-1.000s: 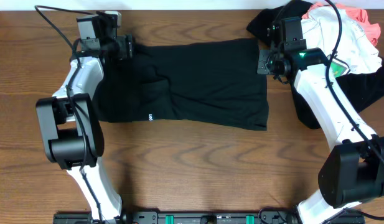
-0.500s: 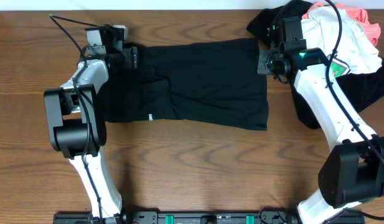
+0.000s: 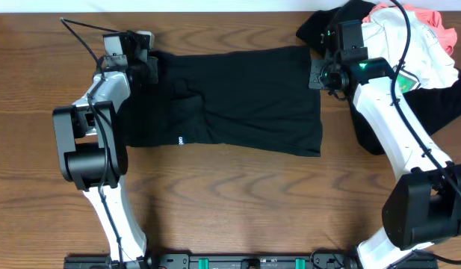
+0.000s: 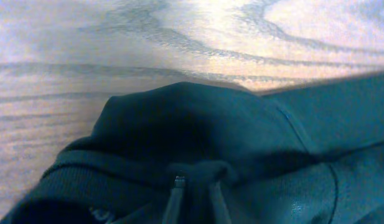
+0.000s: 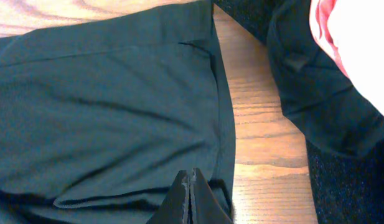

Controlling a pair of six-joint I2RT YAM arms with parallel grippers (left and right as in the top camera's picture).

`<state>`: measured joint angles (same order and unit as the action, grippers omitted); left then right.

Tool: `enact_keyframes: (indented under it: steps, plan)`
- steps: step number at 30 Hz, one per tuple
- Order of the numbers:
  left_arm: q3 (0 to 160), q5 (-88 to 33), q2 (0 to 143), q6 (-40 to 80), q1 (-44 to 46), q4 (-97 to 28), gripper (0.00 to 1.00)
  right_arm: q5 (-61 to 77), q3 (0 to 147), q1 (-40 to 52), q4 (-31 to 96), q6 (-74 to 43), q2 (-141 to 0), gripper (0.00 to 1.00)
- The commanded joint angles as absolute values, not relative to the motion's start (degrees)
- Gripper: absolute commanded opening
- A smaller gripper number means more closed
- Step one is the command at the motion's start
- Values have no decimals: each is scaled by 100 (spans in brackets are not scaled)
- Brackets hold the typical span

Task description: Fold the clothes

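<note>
A black garment [image 3: 237, 97] lies spread flat across the middle of the wooden table. My left gripper [image 3: 154, 63] is at its far left corner. In the left wrist view the dark fabric [image 4: 198, 124] bunches up around the left gripper [image 4: 193, 186], which is shut on a fold of it. My right gripper [image 3: 314, 75] sits at the garment's far right edge. In the right wrist view the right gripper [image 5: 190, 174] is shut, tips pressed together well above the garment [image 5: 104, 106]. Whether cloth is pinched there I cannot tell.
A pile of other clothes [image 3: 417, 45], white, pink and black, is heaped at the far right corner behind the right arm. In the right wrist view a black piece [image 5: 304, 93] of it lies close beside the garment's hem. Bare wood [image 3: 237, 202] shows along the near side.
The left arm came down onto the garment's far left corner, then its jaws closed on the fabric. The right arm and the garment have not moved.
</note>
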<state>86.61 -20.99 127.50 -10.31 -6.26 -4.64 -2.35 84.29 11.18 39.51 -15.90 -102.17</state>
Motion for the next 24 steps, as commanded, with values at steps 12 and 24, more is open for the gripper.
enact_keyframes:
  steps: [12,24]
  plan:
    - [8768,-2163,11891,-1048,-628,-1074,6,-257,8449,1245,3948,-1584,-10191,1]
    - [8766,-2137,11312,-1048,-628,-2823,6,-255,8449,1245,3948,-1584,-10191,1]
